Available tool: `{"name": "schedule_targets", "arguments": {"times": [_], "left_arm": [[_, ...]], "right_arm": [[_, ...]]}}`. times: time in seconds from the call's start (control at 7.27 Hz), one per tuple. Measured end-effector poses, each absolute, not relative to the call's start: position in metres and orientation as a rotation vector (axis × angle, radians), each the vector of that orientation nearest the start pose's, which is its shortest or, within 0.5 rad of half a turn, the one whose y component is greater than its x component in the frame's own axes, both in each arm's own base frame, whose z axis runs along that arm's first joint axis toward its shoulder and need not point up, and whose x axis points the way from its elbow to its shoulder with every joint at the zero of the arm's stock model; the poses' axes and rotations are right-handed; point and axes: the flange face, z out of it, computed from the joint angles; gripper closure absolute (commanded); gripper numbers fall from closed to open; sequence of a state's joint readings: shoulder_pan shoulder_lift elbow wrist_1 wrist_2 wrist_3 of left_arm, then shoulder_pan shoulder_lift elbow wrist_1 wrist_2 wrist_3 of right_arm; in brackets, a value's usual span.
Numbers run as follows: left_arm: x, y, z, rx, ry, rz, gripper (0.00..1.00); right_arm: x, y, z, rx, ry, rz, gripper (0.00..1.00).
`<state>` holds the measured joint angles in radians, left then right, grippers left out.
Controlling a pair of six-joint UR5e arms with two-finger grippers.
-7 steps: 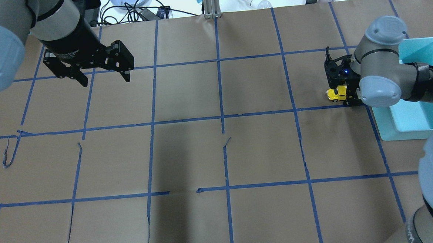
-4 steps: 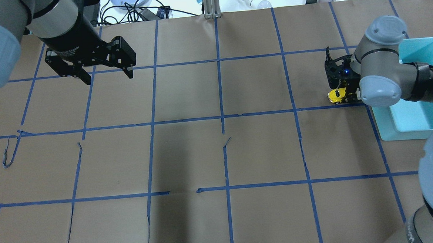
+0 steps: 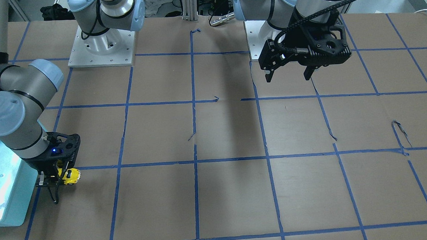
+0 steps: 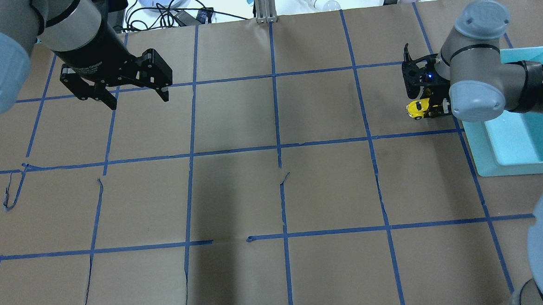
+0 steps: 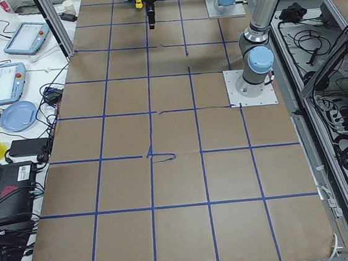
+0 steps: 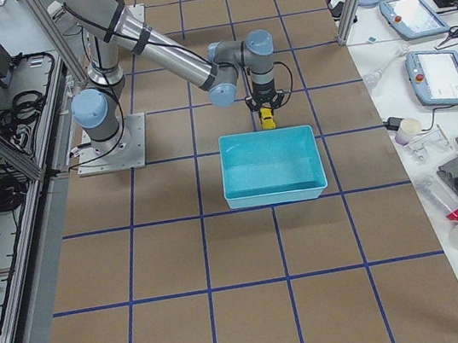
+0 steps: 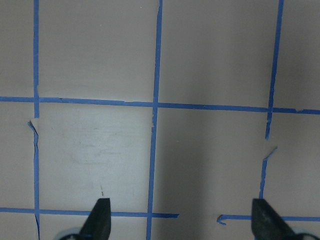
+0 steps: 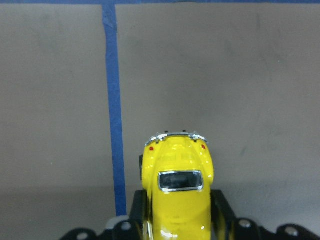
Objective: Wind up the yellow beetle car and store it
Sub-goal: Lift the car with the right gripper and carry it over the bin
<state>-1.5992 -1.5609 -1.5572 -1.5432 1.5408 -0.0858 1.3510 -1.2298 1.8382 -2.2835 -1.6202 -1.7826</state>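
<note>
Right gripper (image 3: 57, 177) is clamped on the yellow beetle car (image 8: 177, 187), one finger on each flank. The car's rear window and bumper face away from my wrist cam. The car (image 4: 417, 108) is over the brown paper table (image 4: 236, 196), just beside the teal bin (image 4: 481, 162) at its outer wall, not over the bin. A blue tape line (image 8: 112, 100) runs just beside the car. Left gripper (image 4: 138, 100) is spread wide with nothing in it, above the paper well across the table.

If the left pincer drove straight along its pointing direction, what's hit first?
Probably the paper-covered table: the left pincer points down, open, with only a blue tape crossing below it.
</note>
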Motion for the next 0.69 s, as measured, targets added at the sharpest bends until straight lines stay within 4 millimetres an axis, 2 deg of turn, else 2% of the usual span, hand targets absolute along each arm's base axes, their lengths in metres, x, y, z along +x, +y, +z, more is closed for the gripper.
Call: {"name": "schedule_targets", "arguments": {"times": [0.28,0.41,0.69], "left_arm": [[-0.151,-0.487,0.507,-0.087,3.173,-0.096,0.0],[-0.152,-0.486,0.507,-0.084,3.173,-0.096,0.0],[-0.152,-0.484,0.507,-0.082,3.169,-0.093,0.0]], "right_arm": [[-0.007,-0.603,0.304,-2.307,2.304,-0.011,1.0],[-0.024,-0.607,0.318,-2.316,2.312,-0.013,1.0],[-0.086,-0.604,0.334,-2.344,2.315,-0.01,1.0]]}}
